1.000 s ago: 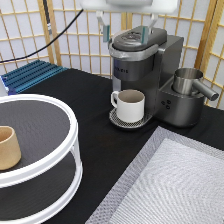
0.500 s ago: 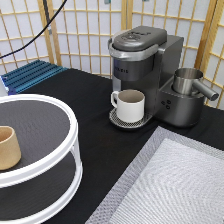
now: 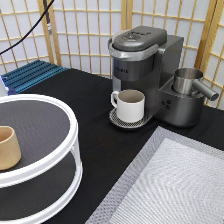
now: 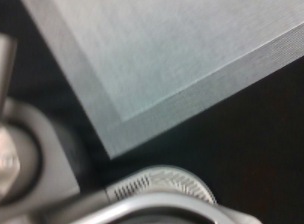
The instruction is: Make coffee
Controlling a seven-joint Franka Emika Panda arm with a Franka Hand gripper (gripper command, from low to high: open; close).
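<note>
Coffee machine point(image 3: 145, 70) lid closed; white mug point(image 3: 131, 105) seated on its drip tray beneath the spout; no pod visible; pincer outside exterior view, state cannot be told.

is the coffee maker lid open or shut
Shut. In the exterior view the lid lies flat on top of the coffee maker, with a white mug standing under it. The hand is not in view.

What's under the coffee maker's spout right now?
A white mug stands on the round drip tray under the closed coffee maker head. Its inside is partly visible. No pod or gripper shows in the exterior view.
</note>
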